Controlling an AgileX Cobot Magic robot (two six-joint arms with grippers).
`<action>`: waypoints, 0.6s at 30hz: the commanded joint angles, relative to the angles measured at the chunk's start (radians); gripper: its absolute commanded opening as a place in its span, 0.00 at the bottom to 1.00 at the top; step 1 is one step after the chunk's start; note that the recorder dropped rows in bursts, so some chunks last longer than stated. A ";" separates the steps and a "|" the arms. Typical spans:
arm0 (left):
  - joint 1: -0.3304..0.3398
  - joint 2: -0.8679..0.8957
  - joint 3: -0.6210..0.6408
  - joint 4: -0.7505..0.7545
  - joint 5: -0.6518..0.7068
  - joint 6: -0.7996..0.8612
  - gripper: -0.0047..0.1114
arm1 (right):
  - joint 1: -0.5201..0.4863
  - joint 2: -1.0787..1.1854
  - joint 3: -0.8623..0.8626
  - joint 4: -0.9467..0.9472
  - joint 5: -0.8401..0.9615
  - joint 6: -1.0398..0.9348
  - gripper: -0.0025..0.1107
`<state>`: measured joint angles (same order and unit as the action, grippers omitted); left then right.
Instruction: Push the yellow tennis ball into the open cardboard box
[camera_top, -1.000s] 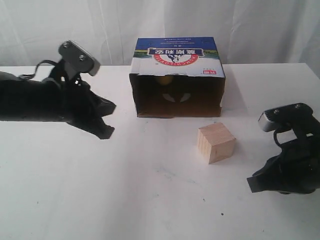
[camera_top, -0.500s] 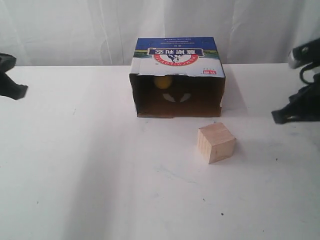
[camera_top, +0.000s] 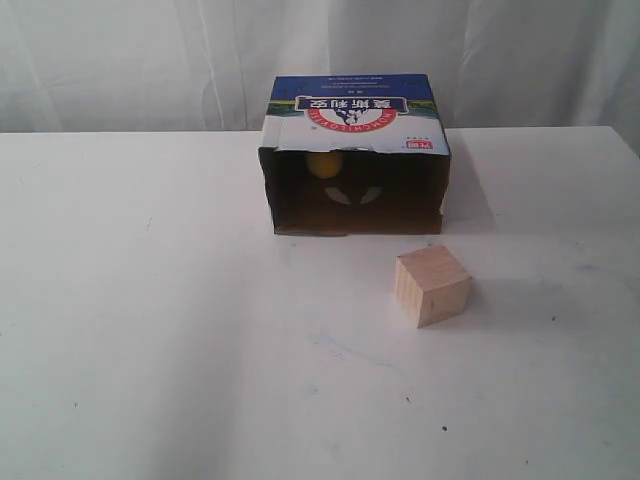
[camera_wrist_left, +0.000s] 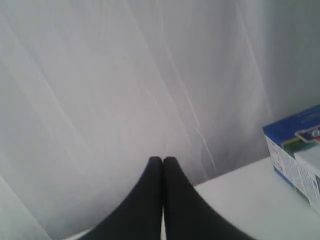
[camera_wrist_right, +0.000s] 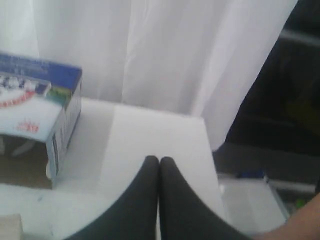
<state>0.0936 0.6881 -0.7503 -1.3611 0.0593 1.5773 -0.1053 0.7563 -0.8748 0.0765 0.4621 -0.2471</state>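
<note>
The open cardboard box lies on its side at the back of the white table, its dark opening facing the front. The yellow tennis ball sits inside it, at the upper left of the opening, partly in shadow. Neither arm shows in the exterior view. My left gripper is shut with nothing between its fingers, raised before the white curtain, with a corner of the box off to one side. My right gripper is also shut and empty above the table's edge, with the box some way off.
A pale wooden cube stands on the table in front of the box, slightly right of its opening. A white curtain hangs behind the table. Beyond the table's right edge are a dark area and clutter.
Both arms have withdrawn outward and left the exterior view. The ball now rests inside the box; box and cube have not moved.
</note>
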 joint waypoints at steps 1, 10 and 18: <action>0.004 -0.122 0.004 0.007 -0.040 -0.009 0.04 | -0.006 -0.208 -0.008 -0.012 0.026 0.010 0.02; 0.004 -0.248 0.112 0.003 -0.029 -0.190 0.04 | -0.006 -0.424 0.033 -0.043 0.319 0.063 0.02; 0.004 -0.246 0.405 0.003 -0.010 -0.223 0.04 | -0.006 -0.519 0.260 0.069 -0.176 0.071 0.02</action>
<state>0.0936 0.4456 -0.4292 -1.3404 0.0410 1.3684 -0.1080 0.2501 -0.6880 0.1291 0.4605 -0.1836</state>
